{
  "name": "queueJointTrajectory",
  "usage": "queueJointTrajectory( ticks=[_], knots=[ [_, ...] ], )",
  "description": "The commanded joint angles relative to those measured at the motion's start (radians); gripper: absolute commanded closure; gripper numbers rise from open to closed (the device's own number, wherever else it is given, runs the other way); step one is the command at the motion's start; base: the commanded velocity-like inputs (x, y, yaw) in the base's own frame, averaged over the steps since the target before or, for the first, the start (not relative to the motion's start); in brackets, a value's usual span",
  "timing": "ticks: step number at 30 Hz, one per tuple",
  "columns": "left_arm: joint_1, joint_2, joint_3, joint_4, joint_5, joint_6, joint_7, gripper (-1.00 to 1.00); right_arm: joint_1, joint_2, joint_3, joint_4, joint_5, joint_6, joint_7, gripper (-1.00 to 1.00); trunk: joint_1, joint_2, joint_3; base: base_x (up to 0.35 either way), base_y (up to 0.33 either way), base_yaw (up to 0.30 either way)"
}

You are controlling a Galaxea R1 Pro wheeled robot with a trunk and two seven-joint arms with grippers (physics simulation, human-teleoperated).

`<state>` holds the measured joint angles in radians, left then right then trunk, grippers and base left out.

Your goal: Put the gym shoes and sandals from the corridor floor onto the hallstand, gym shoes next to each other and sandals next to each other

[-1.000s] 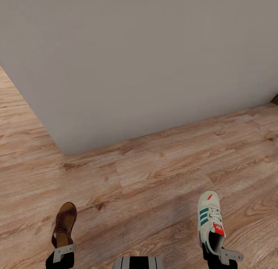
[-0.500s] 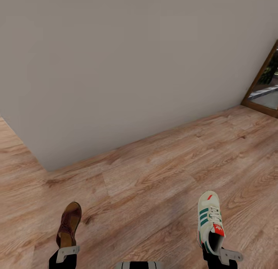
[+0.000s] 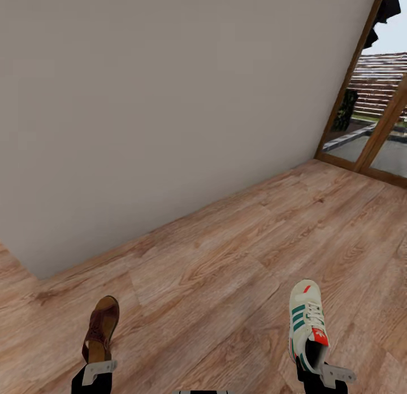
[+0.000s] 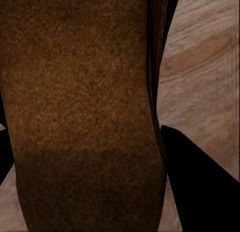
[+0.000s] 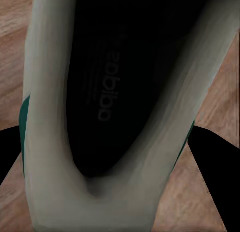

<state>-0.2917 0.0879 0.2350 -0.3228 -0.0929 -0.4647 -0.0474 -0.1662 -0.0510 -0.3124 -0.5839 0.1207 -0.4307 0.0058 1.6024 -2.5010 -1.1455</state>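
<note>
My left hand (image 3: 93, 377) holds a sandal (image 3: 101, 328) by its heel end, toe pointing away from me, carried above the corridor floor (image 3: 226, 269). In my left wrist view its tan-brown footbed (image 4: 80, 107) lies between my dark fingers (image 4: 200, 187), with the plank flooring beyond. Ahead of me stands a plain grey wall (image 3: 169, 100). My right hand (image 3: 322, 378) grips a gym shoe (image 3: 308, 329) at the heel, toe forward, green stripes on its side and a red-orange tongue patch. My right wrist view looks into its dark opening (image 5: 120, 87). Far right, a wood-framed glazed door (image 3: 367, 117) shows the outdoors.
</note>
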Motion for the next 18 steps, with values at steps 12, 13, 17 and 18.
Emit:
queueJointTrajectory(
  ticks=[12, 13, 17, 18],
  knots=[
    [-0.001, -0.002, 0.009, 0.001, -0.011, -0.003, -0.005, 1.0, -0.001, 0.002, -0.005, 0.046, 0.007, -0.005, 0.003, 1.0, -0.014, 0.022, 0.033, 0.0, 0.0, -0.29],
    [-0.001, -0.002, 0.009, 0.001, -0.011, -0.003, -0.005, 1.0, -0.001, 0.002, -0.005, 0.047, 0.007, -0.005, 0.003, 1.0, -0.014, 0.022, 0.033, 0.0, 0.0, -0.297],
    [-0.001, -0.003, 0.009, 0.001, -0.011, -0.003, -0.005, 1.0, -0.001, 0.002, -0.005, 0.049, 0.007, -0.005, 0.003, 1.0, -0.014, 0.022, 0.033, 0.0, 0.0, -0.298],
    [0.0, -0.003, 0.009, 0.001, -0.011, -0.003, -0.005, 1.0, -0.001, 0.002, -0.005, 0.049, 0.007, -0.005, 0.003, 1.0, -0.014, 0.022, 0.033, 0.0, 0.0, -0.299]
  ],
)
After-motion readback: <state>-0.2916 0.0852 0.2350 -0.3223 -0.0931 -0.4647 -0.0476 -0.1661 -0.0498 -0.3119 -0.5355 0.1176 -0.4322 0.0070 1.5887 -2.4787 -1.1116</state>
